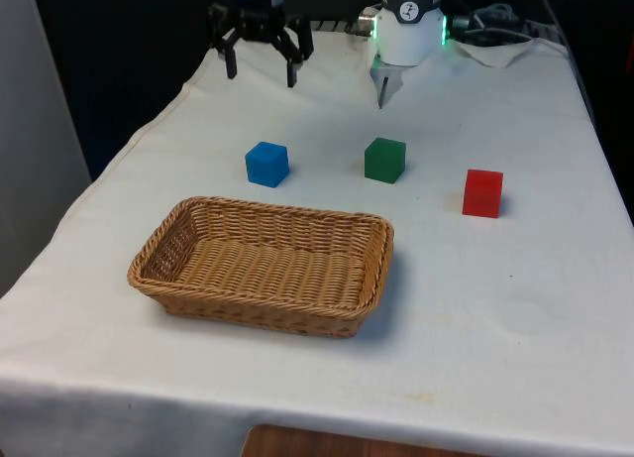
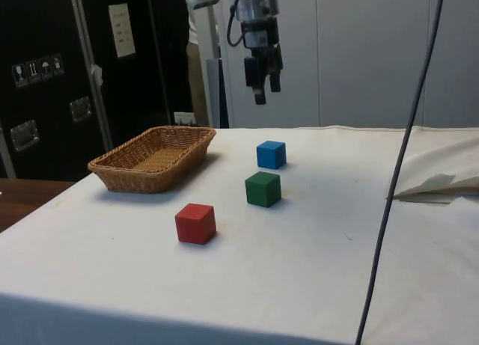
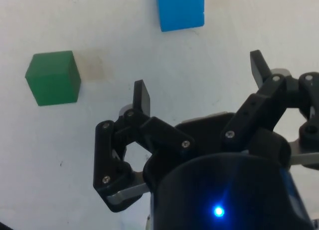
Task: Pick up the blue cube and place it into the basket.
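Gripper, jaws wide and empty, upper left; blue cube left of centre looks light, rigid: grip opposite flat faces.

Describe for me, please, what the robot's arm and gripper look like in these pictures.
The arm is white and rounded, with a small blue light near its end. The gripper is black, built of bolted linkage bars, with two slim flat-tipped fingers. Dark cables run along the wrist.
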Controlling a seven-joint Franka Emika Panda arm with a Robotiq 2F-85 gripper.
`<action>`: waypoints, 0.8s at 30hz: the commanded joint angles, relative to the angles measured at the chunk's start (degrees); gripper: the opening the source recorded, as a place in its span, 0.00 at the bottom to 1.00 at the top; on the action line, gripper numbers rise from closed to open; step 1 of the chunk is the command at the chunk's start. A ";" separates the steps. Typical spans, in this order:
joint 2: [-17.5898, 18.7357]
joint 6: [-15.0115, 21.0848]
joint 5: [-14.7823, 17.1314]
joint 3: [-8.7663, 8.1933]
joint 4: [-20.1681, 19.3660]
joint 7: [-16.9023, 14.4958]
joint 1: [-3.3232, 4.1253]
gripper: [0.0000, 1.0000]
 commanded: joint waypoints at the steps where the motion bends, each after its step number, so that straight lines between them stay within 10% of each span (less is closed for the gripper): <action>1: 0.29 1.32 0.86 0.17 -0.46 -0.69 -0.17 1.00; 24: 7.51 10.14 9.28 1.20 -1.49 -5.61 -0.29 1.00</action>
